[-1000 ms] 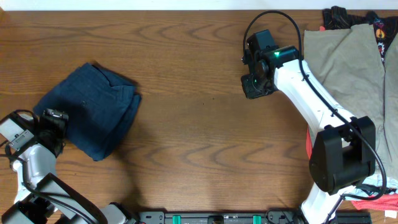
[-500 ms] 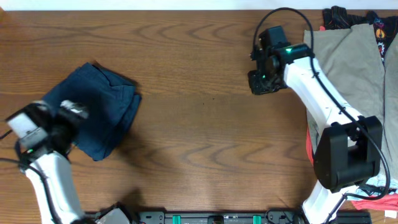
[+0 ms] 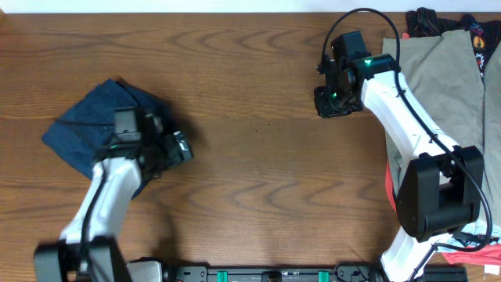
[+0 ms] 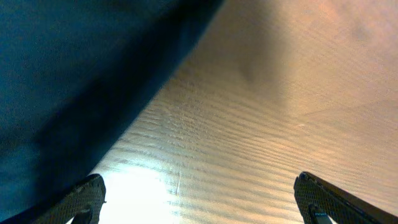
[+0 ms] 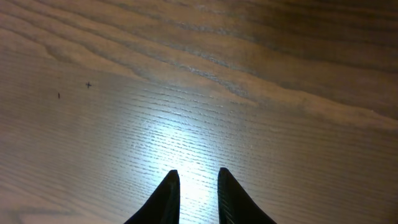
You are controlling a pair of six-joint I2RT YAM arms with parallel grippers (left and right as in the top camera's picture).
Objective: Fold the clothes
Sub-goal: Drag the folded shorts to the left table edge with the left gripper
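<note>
The dark navy clothes (image 3: 86, 129) lie folded in a heap at the table's left. My left arm reaches across their right side. My left gripper (image 3: 178, 149) is at their right edge, over bare wood. In the left wrist view the jaws (image 4: 199, 199) are wide open and empty, with the navy cloth (image 4: 74, 74) filling the upper left. My right gripper (image 3: 329, 103) hovers over bare wood at the back right, apart from the clothes. In the right wrist view its fingers (image 5: 194, 190) are nearly together with nothing between them.
A large khaki-beige garment (image 3: 438, 70) lies at the right edge, with a black garment with red print (image 3: 427, 19) behind it. Red cloth (image 3: 462, 254) shows by the right arm's base. The wooden table (image 3: 250, 180) lies between the arms.
My left arm swung from the far left edge rightward over the navy clothes, bringing the gripper to their right edge. My right gripper shifted slightly right, then held still.
</note>
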